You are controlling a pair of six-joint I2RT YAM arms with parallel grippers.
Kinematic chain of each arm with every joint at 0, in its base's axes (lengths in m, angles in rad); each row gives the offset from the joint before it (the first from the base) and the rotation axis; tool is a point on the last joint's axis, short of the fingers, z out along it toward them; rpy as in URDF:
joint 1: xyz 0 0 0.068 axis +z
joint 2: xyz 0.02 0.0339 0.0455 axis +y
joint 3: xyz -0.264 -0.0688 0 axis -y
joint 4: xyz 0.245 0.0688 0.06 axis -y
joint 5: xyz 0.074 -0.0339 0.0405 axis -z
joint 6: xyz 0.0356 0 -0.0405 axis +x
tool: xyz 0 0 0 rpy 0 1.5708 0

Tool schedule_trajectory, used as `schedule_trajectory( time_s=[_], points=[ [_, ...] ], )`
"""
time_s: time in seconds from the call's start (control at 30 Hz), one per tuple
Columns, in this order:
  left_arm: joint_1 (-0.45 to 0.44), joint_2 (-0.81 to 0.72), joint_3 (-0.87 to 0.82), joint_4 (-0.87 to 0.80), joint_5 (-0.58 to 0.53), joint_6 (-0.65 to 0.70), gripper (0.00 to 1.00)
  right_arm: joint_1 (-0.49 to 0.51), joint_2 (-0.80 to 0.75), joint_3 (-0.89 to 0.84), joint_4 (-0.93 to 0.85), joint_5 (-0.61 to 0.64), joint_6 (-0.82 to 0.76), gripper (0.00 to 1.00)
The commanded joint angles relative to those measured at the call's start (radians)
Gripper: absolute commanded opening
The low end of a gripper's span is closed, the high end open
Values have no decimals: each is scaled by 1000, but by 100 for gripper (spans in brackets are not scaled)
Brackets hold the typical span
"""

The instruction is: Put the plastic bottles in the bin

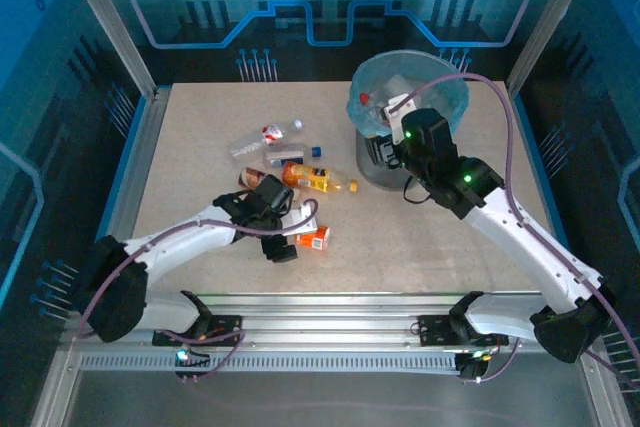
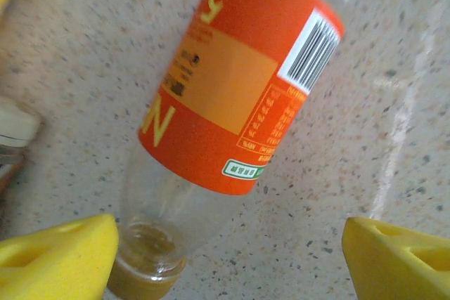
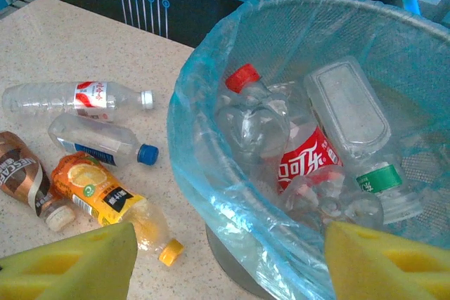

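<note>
Some bottles (image 3: 302,163) are sitting in the bin (image 3: 184,117), about five lying out — I'm hovering the right tool (image 3: 228,258) spread and empty, the left tool (image 2: 225,258) spread above an orange-label bottle (image 2: 239,82).

The bin (image 1: 455,92), lined in blue and holding bottles, stood at the far right of the table (image 1: 200,277), with the right gripper (image 1: 383,152) against its near-left side. The left gripper (image 1: 292,234) was low over an orange-labelled bottle (image 1: 316,238) at mid-table. Beyond it lay an orange juice bottle (image 1: 318,180), a clear red-labelled bottle (image 1: 262,137) and others, loosely grouped.
</note>
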Motion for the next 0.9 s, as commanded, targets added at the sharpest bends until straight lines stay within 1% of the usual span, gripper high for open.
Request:
schedule_trajectory(
  time_s=[0.0,0.07,0.13,0.3,0.47,0.7,0.73,0.83,0.87],
  points=[
    [-6,25,37,16,-20,49,83,10,-32,-22,51,-4,-34,72],
    [-6,52,37,39,-20,52,79,10,-35,-29,57,-8,-42,72],
    [-6,83,41,38,-14,60,77,10,-34,-29,54,-12,-49,72],
    [-6,145,41,85,-40,61,77,7,-39,-44,47,-15,-58,72],
    [-6,195,53,119,-29,58,77,5,-43,-66,51,-20,-50,72],
    [-7,204,45,163,-35,37,64,4,-46,-77,53,-22,-41,72],
    [-5,200,42,167,-40,33,59,3,-48,-79,54,-23,-38,72],
    [-5,173,29,200,-78,2,51,2,-52,-80,54,-25,-38,72],
    [-5,154,21,215,-82,-7,50,3,-54,-80,54,-25,-39,72]
  ],
)
